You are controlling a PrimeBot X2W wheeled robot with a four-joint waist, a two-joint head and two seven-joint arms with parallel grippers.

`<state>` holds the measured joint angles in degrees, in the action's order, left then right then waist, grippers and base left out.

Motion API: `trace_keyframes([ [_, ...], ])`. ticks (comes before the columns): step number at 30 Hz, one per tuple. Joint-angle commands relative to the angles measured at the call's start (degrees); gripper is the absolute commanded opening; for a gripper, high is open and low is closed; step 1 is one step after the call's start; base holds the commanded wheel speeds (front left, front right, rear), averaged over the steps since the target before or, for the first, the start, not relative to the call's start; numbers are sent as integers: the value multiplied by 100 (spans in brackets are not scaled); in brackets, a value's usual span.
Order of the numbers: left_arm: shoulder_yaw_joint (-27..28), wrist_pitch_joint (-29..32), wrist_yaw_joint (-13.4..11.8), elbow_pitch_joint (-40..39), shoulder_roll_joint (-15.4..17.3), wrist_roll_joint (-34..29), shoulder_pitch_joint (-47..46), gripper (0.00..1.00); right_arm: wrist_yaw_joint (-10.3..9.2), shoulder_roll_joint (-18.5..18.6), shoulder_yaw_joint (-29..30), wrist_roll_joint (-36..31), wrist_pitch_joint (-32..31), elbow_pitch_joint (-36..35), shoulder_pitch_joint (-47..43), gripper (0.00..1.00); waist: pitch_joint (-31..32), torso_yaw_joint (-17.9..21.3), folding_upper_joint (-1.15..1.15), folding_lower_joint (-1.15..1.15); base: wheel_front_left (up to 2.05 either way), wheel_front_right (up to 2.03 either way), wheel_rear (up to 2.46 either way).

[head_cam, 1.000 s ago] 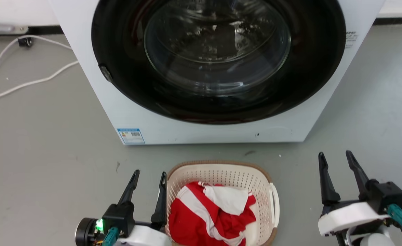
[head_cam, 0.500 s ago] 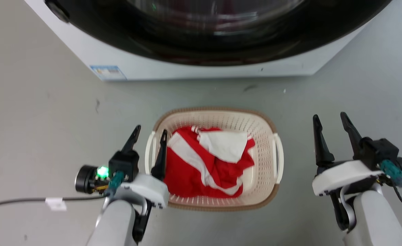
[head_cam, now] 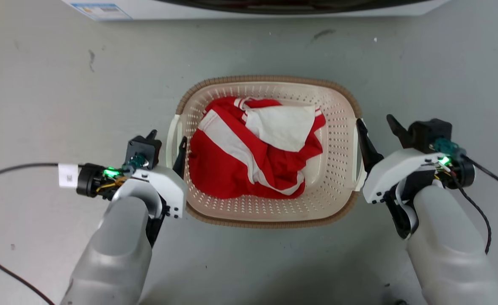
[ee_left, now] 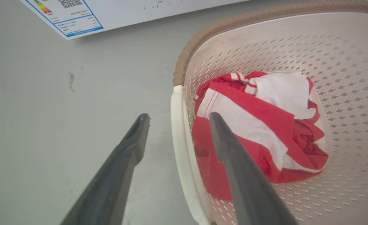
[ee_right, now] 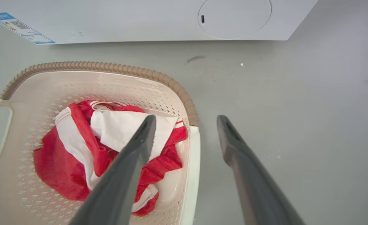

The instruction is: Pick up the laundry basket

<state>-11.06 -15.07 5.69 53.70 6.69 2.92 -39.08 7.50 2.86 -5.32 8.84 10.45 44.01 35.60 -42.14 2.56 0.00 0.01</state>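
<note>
Grey smooth floor (head_cam: 41, 84) fills the head view, with the white washing machine base (head_cam: 232, 12) and its blue-edged label sticker (head_cam: 100, 10) along the top edge.

At the left edge, a black cable (head_cam: 16, 169) runs to the left arm. The left gripper (head_cam: 168, 136) sits left of centre with its two dark fingers apart. In the left wrist view the left gripper (ee_left: 179, 116) straddles the white left side handle (ee_left: 179, 150): one finger is over the floor, the other inside the basket wall above the cloth. Contact with the handle cannot be confirmed.

The cream perforated plastic laundry basket (head_cam: 270, 79) with brown woven-look rim stands on the floor at centre frame, between both grippers. It holds a crumpled red-and-white striped cloth (head_cam: 232, 169).

Right of centre, the right gripper (head_cam: 374, 119) has its fingers apart. In the right wrist view the right gripper (ee_right: 186, 118) straddles the white right side handle (ee_right: 191, 162), one finger over the basket interior, one over bare floor.
</note>
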Motion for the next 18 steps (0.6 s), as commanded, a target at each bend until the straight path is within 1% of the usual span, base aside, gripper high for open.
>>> trace_keyframes([
  [1,-11,-15,21,82,17,-1,-106,100,-2,3,-39,43,-44,86,118,100,-140,25,0,-1,0,0,0],
  [4,-116,-2,53,490,72,-62,-410,100,-2,3,-144,-133,-232,543,369,100,-274,39,0,-1,0,0,0],
  [11,-402,140,149,1238,52,-35,-1011,100,-2,2,-225,238,-747,1468,896,100,-522,-30,0,-1,0,0,0],
  [15,-522,363,171,1565,30,85,-1281,100,-2,2,-426,457,-951,1818,1193,100,-632,-45,0,-1,0,0,0],
  [18,-726,557,176,1690,-44,245,-1403,100,-2,5,-488,507,-1034,2062,1393,100,-689,-48,0,-1,0,0,0],
])
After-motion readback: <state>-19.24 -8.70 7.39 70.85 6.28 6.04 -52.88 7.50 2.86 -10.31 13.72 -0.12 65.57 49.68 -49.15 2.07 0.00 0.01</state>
